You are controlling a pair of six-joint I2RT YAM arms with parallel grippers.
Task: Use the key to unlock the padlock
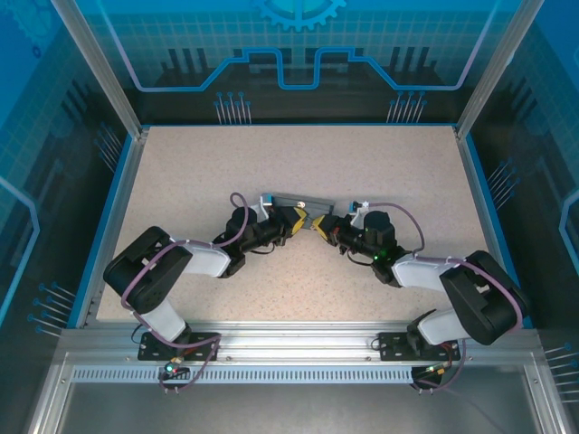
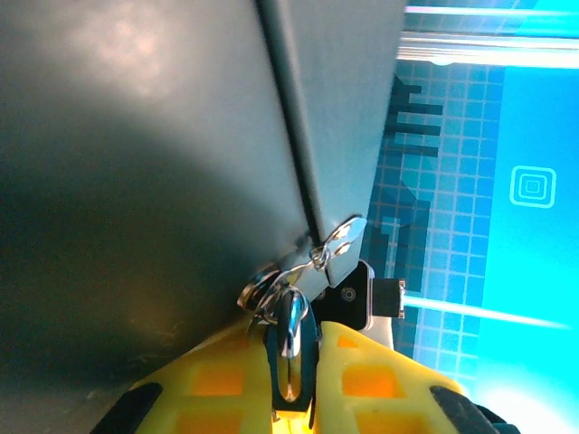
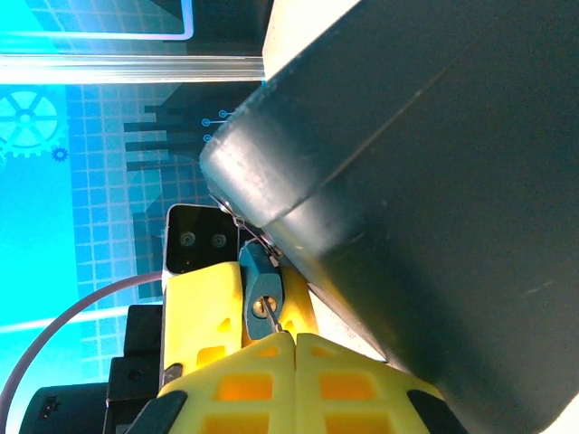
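Right wrist view: right gripper (image 3: 291, 336) pinched shut on what looks like the tiny key (image 3: 274, 318), its tip at the padlock (image 3: 261, 285) hole | left gripper (image 2: 291, 336) squeezes padlock by gray case (image 2: 136, 181) | lock seems not open yet; turning still to do

Padlock (image 2: 306, 351) half-hidden btw L fingers (image 2: 380, 380)

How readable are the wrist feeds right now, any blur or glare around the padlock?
Left wrist: the grey surface is a soft, shadowed blur; glare glints on the padlock. Right wrist: that surface is dark and unfocused, the padlock fairly sharp. Top external: evenly lit, padlock too small to read.
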